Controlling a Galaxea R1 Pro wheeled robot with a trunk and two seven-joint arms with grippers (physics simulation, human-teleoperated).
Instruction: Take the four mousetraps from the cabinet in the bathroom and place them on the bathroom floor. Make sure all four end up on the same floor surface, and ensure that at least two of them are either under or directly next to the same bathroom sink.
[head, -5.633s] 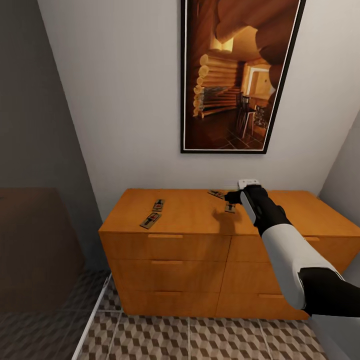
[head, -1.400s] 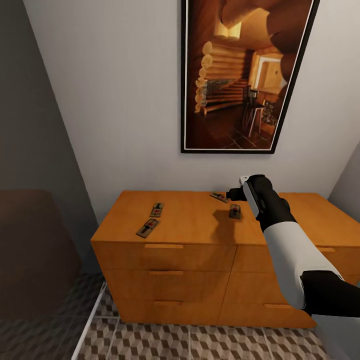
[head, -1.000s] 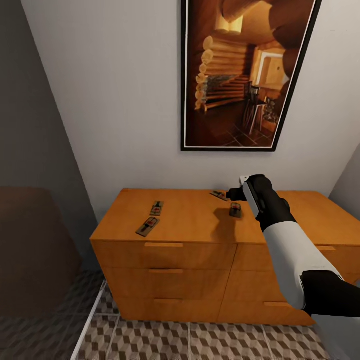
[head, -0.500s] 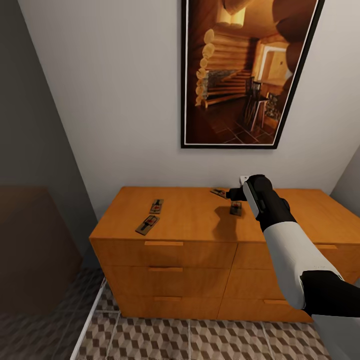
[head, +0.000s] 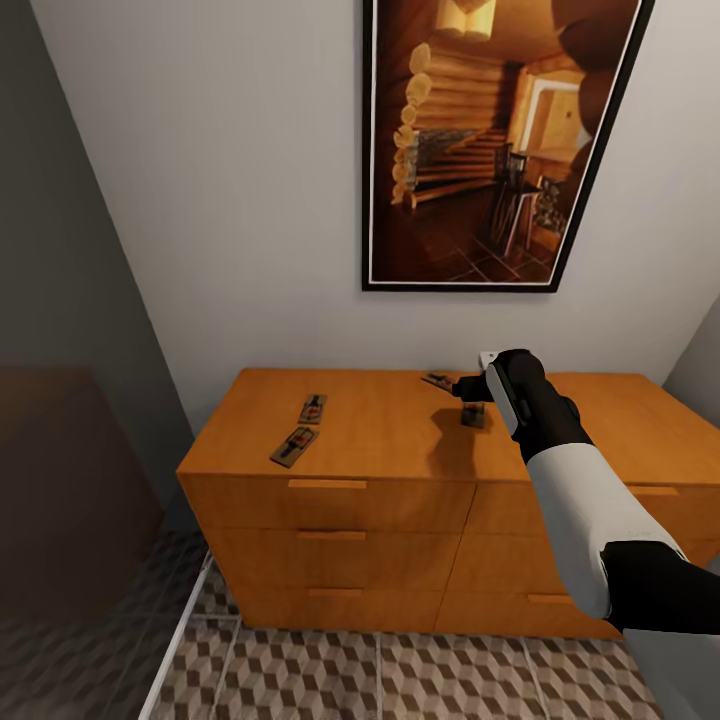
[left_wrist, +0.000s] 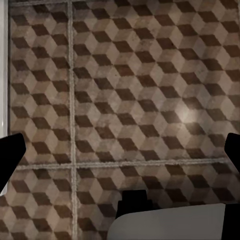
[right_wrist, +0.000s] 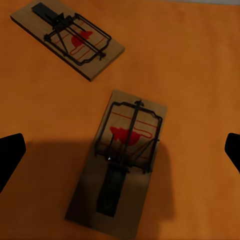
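Observation:
The orange-brown cabinet (head: 400, 440) stands against the wall, with several mousetraps lying flat on its top. Two mousetraps (head: 312, 408) (head: 294, 446) lie at the left. Another mousetrap (head: 437, 380) lies near the back, and a fourth mousetrap (head: 472, 417) just in front of it. My right gripper (head: 465, 388) hovers open above these last two. In the right wrist view the nearer mousetrap (right_wrist: 122, 160) sits between the spread fingertips (right_wrist: 10, 160), apart from them, with the other mousetrap (right_wrist: 70, 37) beyond. My left gripper (left_wrist: 120, 152) hangs open over the bathroom floor (left_wrist: 125, 75), holding nothing.
A large framed picture (head: 490, 140) hangs on the wall above the cabinet. A dark brown block (head: 70, 490) stands at the left. Cube-patterned tiles (head: 400, 680) run in front of the drawers. A white rounded part (left_wrist: 170, 222) shows close to the left wrist camera.
The head view has shifted slightly, so the cabinet and picture sit a little differently. My right arm stays almost still above the same trap. The traps have not moved.

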